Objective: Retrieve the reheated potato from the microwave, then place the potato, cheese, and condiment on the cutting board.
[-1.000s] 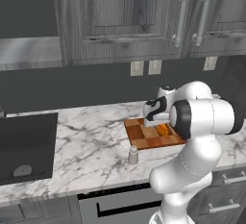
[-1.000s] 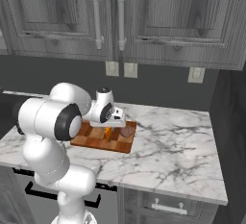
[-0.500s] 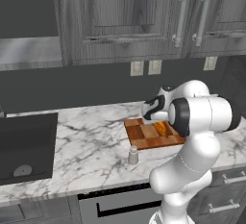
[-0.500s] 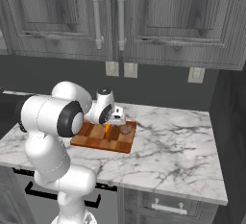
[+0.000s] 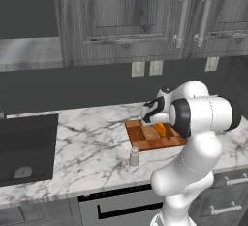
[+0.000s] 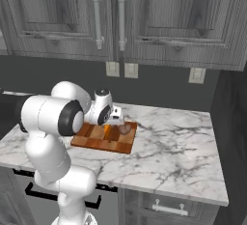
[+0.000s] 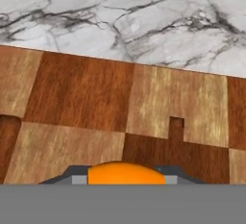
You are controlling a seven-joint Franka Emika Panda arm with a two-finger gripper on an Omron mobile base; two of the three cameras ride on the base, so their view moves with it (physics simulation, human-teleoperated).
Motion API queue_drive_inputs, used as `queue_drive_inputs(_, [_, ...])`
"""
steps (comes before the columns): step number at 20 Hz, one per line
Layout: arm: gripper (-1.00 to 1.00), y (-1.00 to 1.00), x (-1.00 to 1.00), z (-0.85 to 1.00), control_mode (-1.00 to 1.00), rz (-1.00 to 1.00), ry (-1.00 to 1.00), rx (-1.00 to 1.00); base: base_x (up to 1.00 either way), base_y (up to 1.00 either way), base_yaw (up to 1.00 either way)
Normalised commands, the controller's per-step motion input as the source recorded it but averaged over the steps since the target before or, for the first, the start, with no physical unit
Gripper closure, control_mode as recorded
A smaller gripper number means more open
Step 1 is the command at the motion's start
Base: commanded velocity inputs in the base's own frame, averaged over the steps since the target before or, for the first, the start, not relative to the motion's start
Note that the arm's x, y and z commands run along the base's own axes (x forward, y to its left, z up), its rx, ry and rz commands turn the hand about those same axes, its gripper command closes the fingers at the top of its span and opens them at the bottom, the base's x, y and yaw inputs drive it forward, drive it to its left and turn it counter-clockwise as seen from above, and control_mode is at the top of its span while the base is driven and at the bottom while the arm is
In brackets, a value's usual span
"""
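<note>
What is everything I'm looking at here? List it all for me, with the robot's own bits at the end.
cutting board: one, checkered light and reddish-brown wood, on the marble counter.
cheese: one, orange, on the board under the pincer.
potato: one, brownish, on the board's right part in the right base view.
condiment: one, pale grey-beige shaker, on the counter just off the board's front corner.
counter: one, white marble with grey veins.
sink: one, black, at the counter's left.
cabinets: dark grey wood, bar handles, overhead.
wall outlets: several, pale, on the dark backsplash.
pincer: one, low over the board at the cheese.

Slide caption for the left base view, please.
Gripper over the cutting board with the orange cheese; condiment stands on the marble counter.
</note>
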Motion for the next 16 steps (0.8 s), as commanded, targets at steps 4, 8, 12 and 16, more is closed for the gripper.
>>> queue_drive_inputs(4, [-1.00, -0.01, -0.02, -0.08, -1.00, 0.00, 0.00, 0.00, 0.00, 0.00, 0.00])
queue_drive_inputs(8, [-1.00, 0.00, -0.24, 0.03, -1.00, 0.00, -0.01, 0.01, 0.00, 0.00, 0.00])
queue_drive_inputs(12, [-1.00, 0.01, -0.25, 0.18, -1.00, 0.00, -0.03, 0.00, 0.00, 0.00, 0.00])
queue_drive_inputs(16, [-1.00, 0.00, -0.18, 0.32, -1.00, 0.00, -0.04, 0.00, 0.00, 0.00, 0.00])
